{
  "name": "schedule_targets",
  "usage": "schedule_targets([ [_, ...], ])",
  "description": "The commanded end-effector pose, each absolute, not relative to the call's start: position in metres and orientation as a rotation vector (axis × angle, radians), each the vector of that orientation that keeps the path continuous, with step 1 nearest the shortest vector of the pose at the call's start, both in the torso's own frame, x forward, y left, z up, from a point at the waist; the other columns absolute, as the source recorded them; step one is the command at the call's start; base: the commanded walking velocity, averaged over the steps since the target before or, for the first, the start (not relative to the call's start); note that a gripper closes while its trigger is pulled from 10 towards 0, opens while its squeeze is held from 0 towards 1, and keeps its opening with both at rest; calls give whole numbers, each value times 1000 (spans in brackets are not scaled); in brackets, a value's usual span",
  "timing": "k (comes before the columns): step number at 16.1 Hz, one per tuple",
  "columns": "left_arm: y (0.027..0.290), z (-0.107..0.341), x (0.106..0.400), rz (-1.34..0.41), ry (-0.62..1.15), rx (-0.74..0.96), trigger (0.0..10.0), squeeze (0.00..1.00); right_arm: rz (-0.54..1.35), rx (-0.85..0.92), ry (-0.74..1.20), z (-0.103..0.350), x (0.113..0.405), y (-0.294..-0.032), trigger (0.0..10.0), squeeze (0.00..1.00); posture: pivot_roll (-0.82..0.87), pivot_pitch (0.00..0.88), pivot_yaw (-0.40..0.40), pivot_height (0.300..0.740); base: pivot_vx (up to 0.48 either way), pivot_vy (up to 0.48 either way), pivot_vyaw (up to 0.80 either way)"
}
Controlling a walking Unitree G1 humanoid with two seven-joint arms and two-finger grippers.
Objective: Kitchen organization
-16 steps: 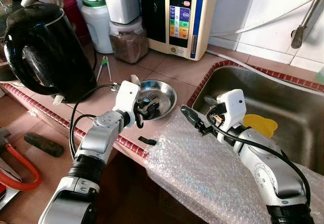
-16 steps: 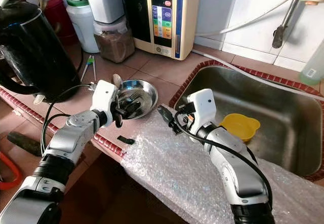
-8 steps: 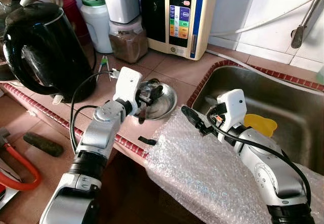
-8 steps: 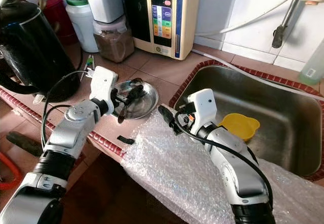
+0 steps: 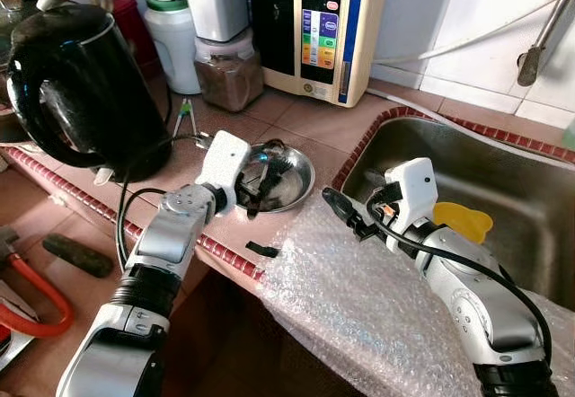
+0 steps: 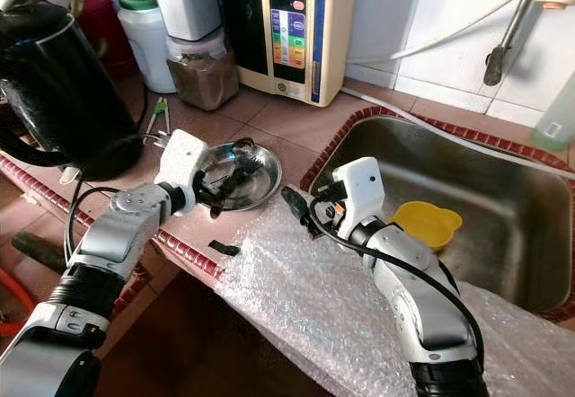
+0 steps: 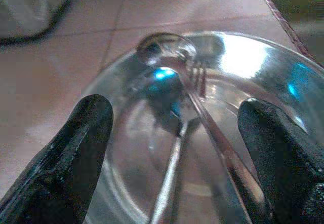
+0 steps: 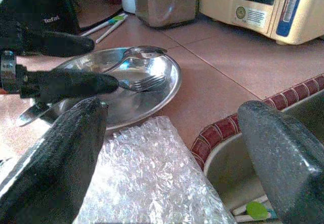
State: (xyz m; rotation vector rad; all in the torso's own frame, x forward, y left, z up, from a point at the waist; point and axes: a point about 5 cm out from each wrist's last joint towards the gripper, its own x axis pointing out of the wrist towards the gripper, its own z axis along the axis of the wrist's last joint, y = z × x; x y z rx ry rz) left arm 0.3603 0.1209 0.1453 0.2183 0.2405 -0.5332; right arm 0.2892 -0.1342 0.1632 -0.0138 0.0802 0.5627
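Now left gripper (image 6: 216,178) spread over bowl (image 6: 259,180)

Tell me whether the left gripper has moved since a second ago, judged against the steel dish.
Yes. The left gripper has shifted only slightly against the round steel dish; its open fingers still reach over the dish bowl, around the cutlery.

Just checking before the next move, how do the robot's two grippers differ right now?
The left gripper reaches into the steel dish, fingers either side of the fork and spoon; the right gripper hovers over the bubble wrap beside the sink, holding nothing. Both are open.
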Motion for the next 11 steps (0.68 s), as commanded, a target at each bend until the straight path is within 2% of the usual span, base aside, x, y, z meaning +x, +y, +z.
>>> schedule_targets([
  [1,122,134,358,-539,306,222,4510,0,571,-23,64,167,290,-133,10000,0,-106,60,62,740,0,0,0],
  [2,121,134,358,-548,304,201,0,0,571,-23,63,167,290,-132,10000,0,-108,58,63,740,0,0,0],
  [11,126,133,362,-532,345,160,0,0,571,-28,64,166,290,-131,10000,0,-108,59,66,740,0,0,0],
])
